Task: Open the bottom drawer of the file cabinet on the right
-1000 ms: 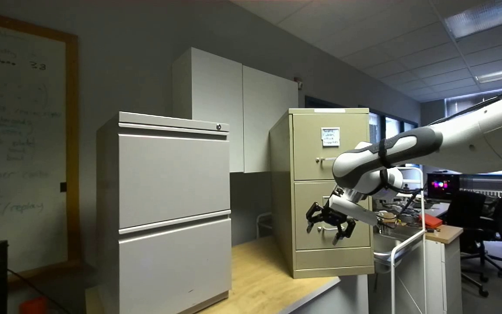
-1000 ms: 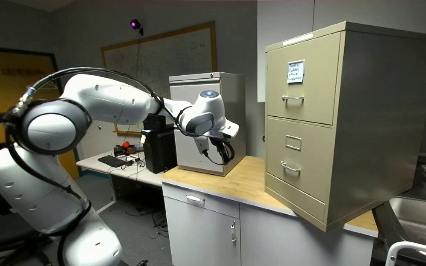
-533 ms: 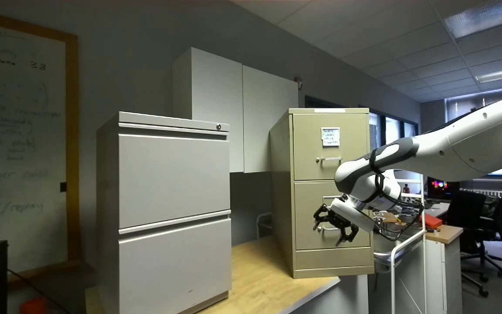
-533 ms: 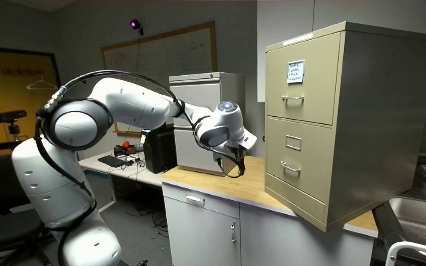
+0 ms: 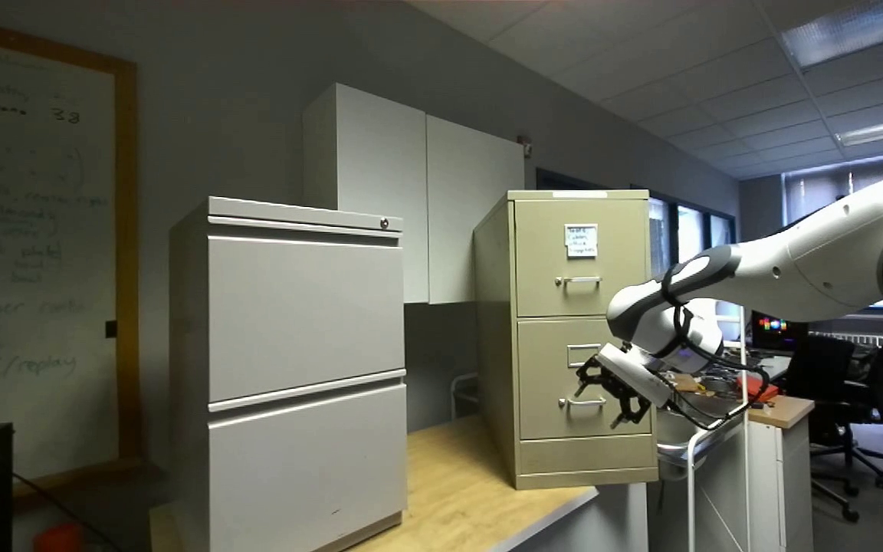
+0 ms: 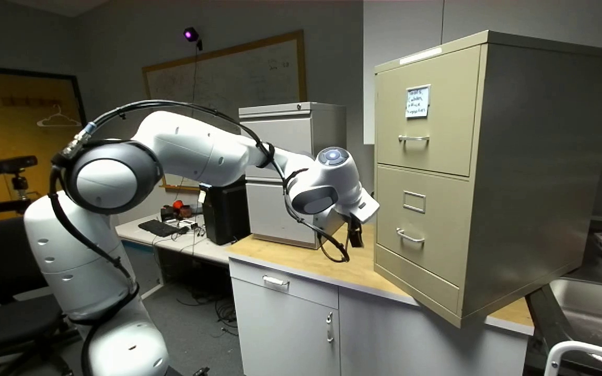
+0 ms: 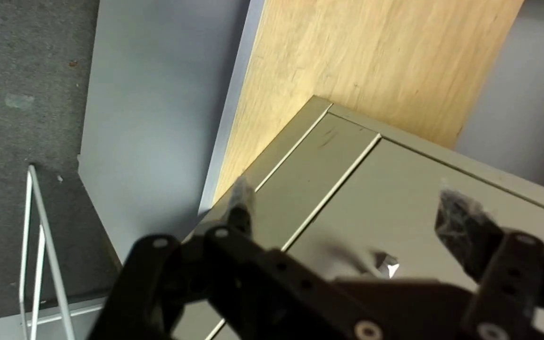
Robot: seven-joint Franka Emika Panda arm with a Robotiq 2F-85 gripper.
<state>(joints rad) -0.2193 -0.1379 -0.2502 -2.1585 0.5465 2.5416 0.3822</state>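
Observation:
The narrow tan file cabinet (image 5: 495, 345) stands upright on the wooden counter; it also shows in an exterior view (image 6: 536, 172). Its bottom drawer (image 5: 541, 368) is closed, and it also shows in an exterior view (image 6: 444, 224) and the wrist view (image 7: 395, 189). The drawer's silver handle (image 5: 583, 403) also shows in an exterior view (image 6: 411, 237); in the wrist view it is mostly hidden by the gripper. My gripper (image 5: 598, 409) is open and empty, tilted downward in front of this handle, seemingly apart from it. Its spread fingers (image 7: 345, 191) face the drawer front in the wrist view.
A pale grey cabinet (image 5: 307, 314) stands on the wooden counter (image 5: 457, 468), left of the tan one. The counter's front edge (image 6: 327, 279) runs below the cabinets. A white tube frame (image 5: 692, 491) and a sink (image 6: 593, 303) lie beyond the tan cabinet.
The arm and gripper have moved right in both exterior views, toward the tan cabinet's front, uncovering the bottom drawer's label holder. The gripper stays open. The drawers have not moved.

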